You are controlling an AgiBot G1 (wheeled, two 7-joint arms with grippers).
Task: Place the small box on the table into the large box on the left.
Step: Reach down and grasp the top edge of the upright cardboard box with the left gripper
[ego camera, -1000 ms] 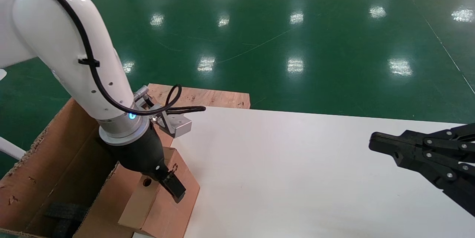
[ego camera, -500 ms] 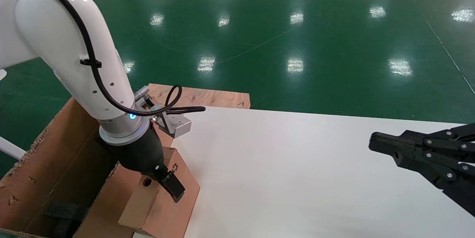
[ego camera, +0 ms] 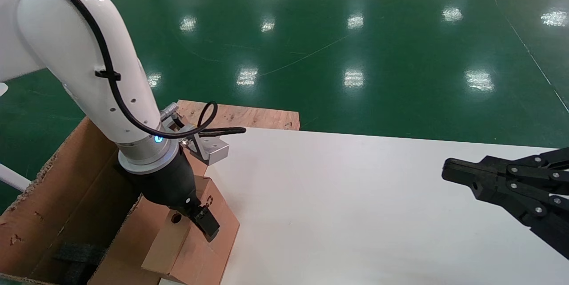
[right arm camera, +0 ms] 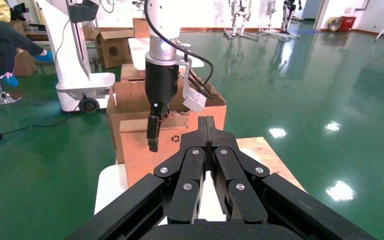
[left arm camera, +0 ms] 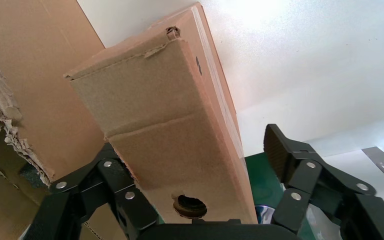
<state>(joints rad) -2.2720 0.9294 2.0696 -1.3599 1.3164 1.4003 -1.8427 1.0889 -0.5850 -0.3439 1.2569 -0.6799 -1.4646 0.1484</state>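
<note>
The small box is brown cardboard with a round hole and stands tilted at the left edge of the white table, against the large box. My left gripper is open and straddles its top end. In the left wrist view the small box fills the gap: one finger stands clear of its side, while the other is partly hidden behind its torn edge. My right gripper hangs shut over the table's right side, far from both boxes.
A bare wooden board lies behind the table's far left corner. Black foam sits low inside the large box, whose ragged wall is close beside the small box. Green floor surrounds the table.
</note>
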